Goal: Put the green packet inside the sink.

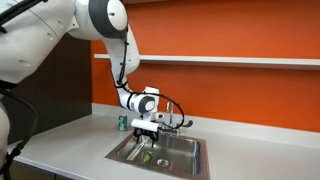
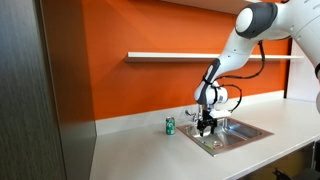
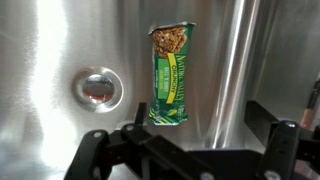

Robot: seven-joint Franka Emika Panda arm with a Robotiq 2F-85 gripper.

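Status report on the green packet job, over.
Gripper open above the sink. Green granola bar packet flat on its floor, beside the drain. Green can clear, on the counter.

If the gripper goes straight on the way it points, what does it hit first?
Probably the green packet, at its near end, flat on the sink floor; depth is unclear, so it may be bare steel just beside it.

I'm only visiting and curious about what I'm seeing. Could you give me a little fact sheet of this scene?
Place: grey counter against an orange wall
Robot: one white arm, tool lowered over the sink
Tool: open, holding nothing
Green packet: lying flat on the sink floor, beside the drain
Green can: upright on the counter, outside the sink
Faucet: at the sink's back edge
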